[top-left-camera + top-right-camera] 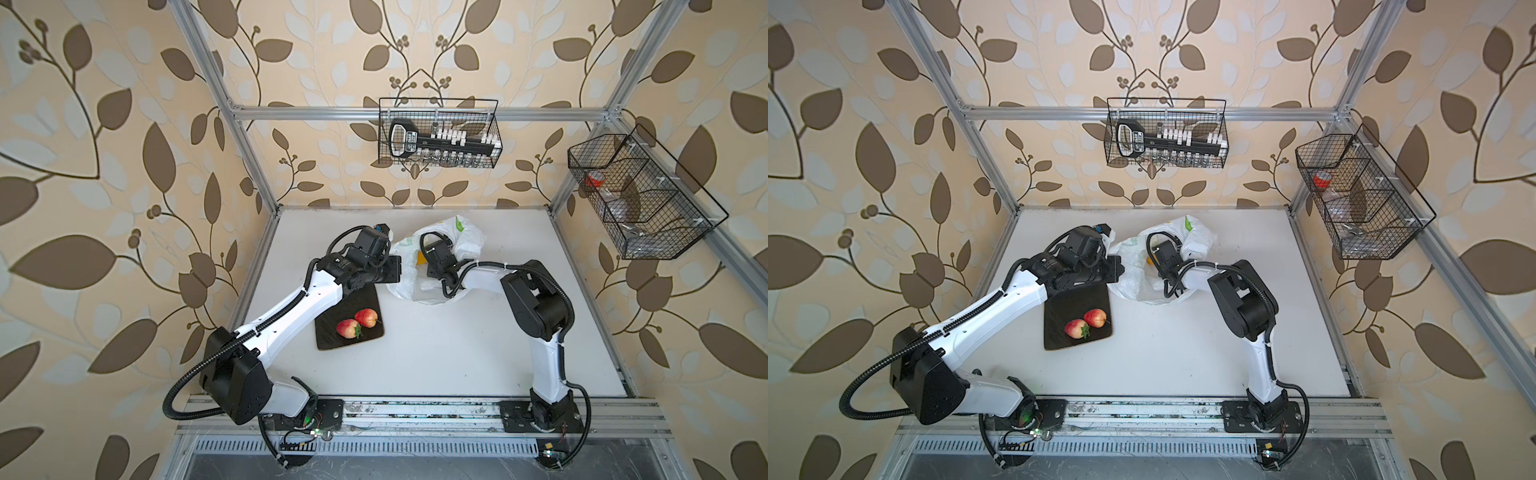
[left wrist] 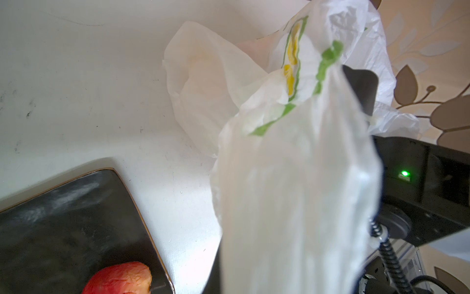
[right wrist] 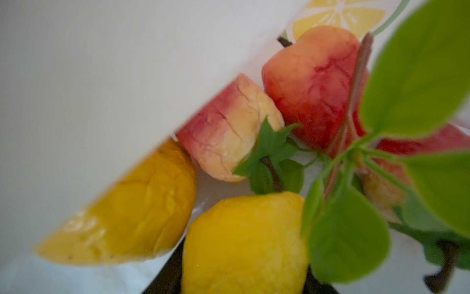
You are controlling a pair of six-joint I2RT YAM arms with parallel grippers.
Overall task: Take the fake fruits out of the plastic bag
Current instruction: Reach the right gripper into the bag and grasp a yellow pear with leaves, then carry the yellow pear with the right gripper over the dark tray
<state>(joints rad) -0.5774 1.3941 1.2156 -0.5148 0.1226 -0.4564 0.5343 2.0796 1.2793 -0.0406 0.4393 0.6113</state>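
The plastic bag (image 1: 469, 241) (image 1: 1200, 241) lies crumpled at the back middle of the table. My left gripper (image 1: 395, 268) is shut on the bag's left edge, and the film (image 2: 292, 191) drapes over its jaws and hides them. My right gripper (image 1: 432, 270) reaches inside the bag. There its dark fingers (image 3: 165, 280) press both sides of a yellow lemon (image 3: 419, 76). An orange-yellow piece (image 3: 142, 216) and red-yellow apples (image 3: 229, 142) (image 3: 310, 89) lie beside the lemon. Two red fake fruits (image 1: 366, 318) (image 1: 348, 328) rest outside the bag.
The two fruits sit on a dark square tray (image 1: 332, 336) (image 2: 63, 229) under my left forearm. A wire basket (image 1: 440, 133) hangs on the back rail and another wire basket (image 1: 640, 195) on the right frame. The right arm (image 2: 419, 178) is close beside the held bag edge.
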